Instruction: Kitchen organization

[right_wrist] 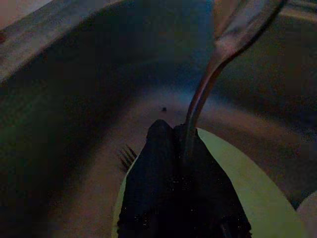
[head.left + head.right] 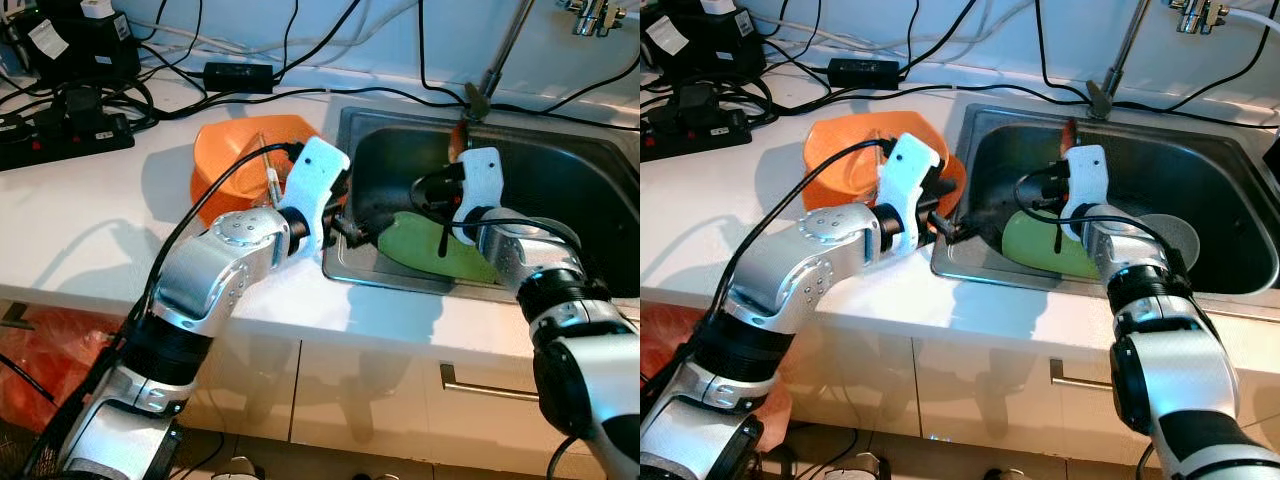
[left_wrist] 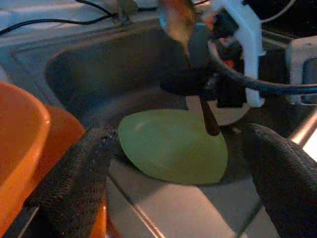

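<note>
Our left gripper (image 3: 178, 163), fingers spread wide, empty, at the stainless steel sink's (image 2: 560, 150) near-left rim; orange plastic bowl (image 2: 240, 155) beside it on the white counter (image 2: 90, 220). Our right gripper (image 1: 181, 148), clamped on a brown spoon (image 1: 223, 44), over the pale green plate (image 3: 173, 148) in the sink

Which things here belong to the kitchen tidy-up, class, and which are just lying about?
Part of the job:
- right gripper, shut on a spoon
- green plate in the sink
- fork beside the plate
- orange bowl on the counter
- left gripper, open at the sink's edge

Just lying about:
- power strip
- black cables
- tap
</note>
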